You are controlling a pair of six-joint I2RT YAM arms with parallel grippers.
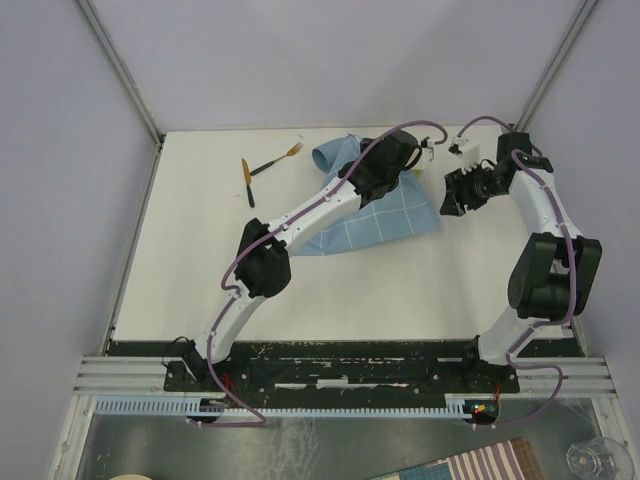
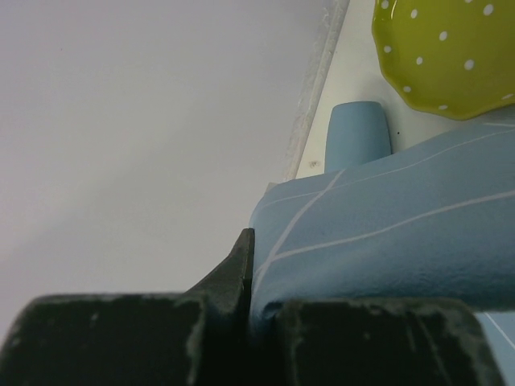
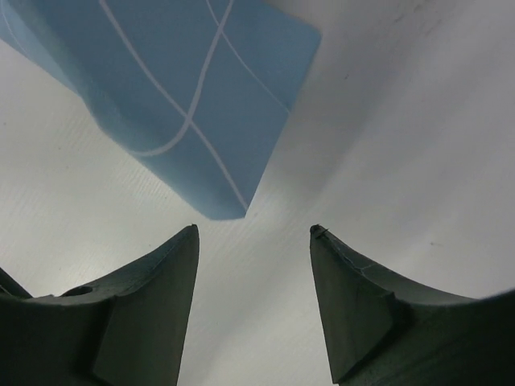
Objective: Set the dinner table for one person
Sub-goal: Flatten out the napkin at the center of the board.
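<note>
The dinner table is a wide white top. A light-blue cloth with a white grid lies at its back right, partly under my left arm. My left gripper is shut on a raised fold of that cloth, pinched between its fingers. My right gripper hovers just right of the cloth, open and empty, with the cloth's corner a little ahead of its fingertips. A knife and a fork lie at the back left.
Past the cloth, the left wrist view shows a light-blue cup and a green plate with white dots close to the table's edge by the wall. Grey walls enclose the table on three sides.
</note>
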